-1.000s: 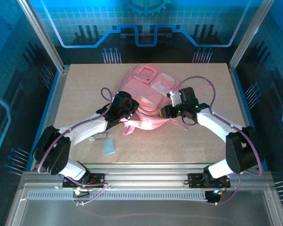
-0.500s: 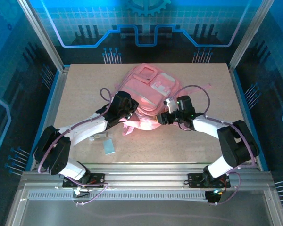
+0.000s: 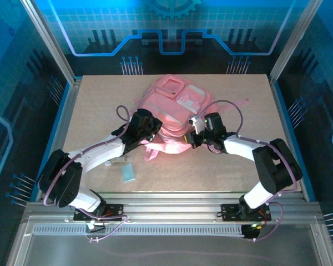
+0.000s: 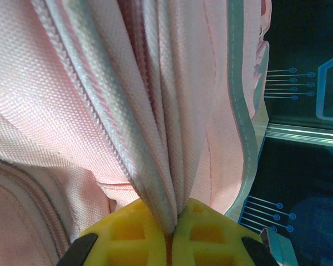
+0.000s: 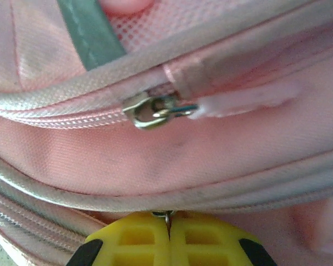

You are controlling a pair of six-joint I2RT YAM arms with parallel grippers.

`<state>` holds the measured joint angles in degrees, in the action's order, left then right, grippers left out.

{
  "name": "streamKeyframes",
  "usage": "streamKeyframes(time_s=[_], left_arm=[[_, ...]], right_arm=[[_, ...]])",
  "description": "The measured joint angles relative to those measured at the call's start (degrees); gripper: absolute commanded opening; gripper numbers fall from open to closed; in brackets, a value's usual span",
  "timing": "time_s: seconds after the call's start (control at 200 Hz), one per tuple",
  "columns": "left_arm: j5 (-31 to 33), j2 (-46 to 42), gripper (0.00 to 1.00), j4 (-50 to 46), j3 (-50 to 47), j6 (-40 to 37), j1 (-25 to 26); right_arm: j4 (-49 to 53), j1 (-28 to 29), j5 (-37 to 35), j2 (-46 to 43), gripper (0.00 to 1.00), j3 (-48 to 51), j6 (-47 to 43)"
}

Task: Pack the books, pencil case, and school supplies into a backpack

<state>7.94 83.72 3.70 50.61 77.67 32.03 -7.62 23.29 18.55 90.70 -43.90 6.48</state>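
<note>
The large pink backpack (image 3: 177,102) lies at the middle back of the table. My left gripper (image 3: 151,132) is at its near left edge, shut on a bunched fold of the pink fabric (image 4: 155,166) between the yellow fingers (image 4: 127,235). My right gripper (image 3: 192,138) is at the bag's near right edge, shut on a small metal zip pull (image 5: 166,214) under a piped seam. Above it sits a second silver zip slider (image 5: 150,110). A pale blue flat rectangle (image 3: 128,173) and a small grey packet (image 3: 117,162) lie near the front left. The books and the pencil case are hidden.
Pink straps (image 3: 155,148) trail from the bag toward the front between the two grippers. Purple cables loop over both arms. Metal frame posts and blue panels wall the table on the left, right and back.
My right gripper has slid left along the backpack's near edge, its arm folding in toward the middle. The left gripper has held its grip almost still.
</note>
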Motion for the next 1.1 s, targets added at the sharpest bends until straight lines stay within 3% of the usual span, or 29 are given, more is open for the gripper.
streamKeyframes(time_s=[0.15, 0.26, 0.53, 0.675, 0.72, 0.82, 0.875, 0.99, 1.101], left_arm=[[-0.9, -2.1, 0.0, 0.7, -1.7, 0.0, -1.2], [-2.3, -3.2, 0.0, 1.2, -2.1, 0.0, -1.1], [-3.3, -3.5, 0.0, 2.4, -3.0, 0.0, -1.1], [-3.5, -3.5, 0.0, 2.8, -3.1, -0.1, -1.2], [-3.3, -3.5, 0.0, 2.7, -3.1, -0.2, -1.4], [-3.3, -3.5, 0.0, 2.6, -3.2, -1.0, -1.7], [-3.3, -3.4, 0.12, 2.7, -3.2, -1.3, -1.6], [-4.0, -2.8, 0.49, 3.3, -3.2, -3.2, -1.5], [-5.0, -2.9, 0.6, 3.0, -3.2, -6.5, -1.4]], right_arm=[[5.2, -4.5, -1.4, -0.1, 0.0, -3.7, 2.1], [6.6, -8.6, 2.0, 0.7, 0.0, -5.8, 6.6], [11.2, -10.8, 7.8, 3.8, 0.0, -9.8, 13.3], [14.3, -12.0, 8.3, 3.7, 0.46, -11.2, 14.6], [15.3, -13.3, 6.9, 3.1, 0.54, -11.2, 15.0], [18.2, -15.9, 3.9, 0.2, 0.6, -11.2, 15.5], [19.7, -16.0, 2.8, -2.1, 0.63, -11.3, 15.6], [21.9, -13.8, 2.0, -5.4, 0.65, -12.1, 15.8], [22.1, -9.9, 1.3, -5.6, 0.66, -13.2, 16.8]])
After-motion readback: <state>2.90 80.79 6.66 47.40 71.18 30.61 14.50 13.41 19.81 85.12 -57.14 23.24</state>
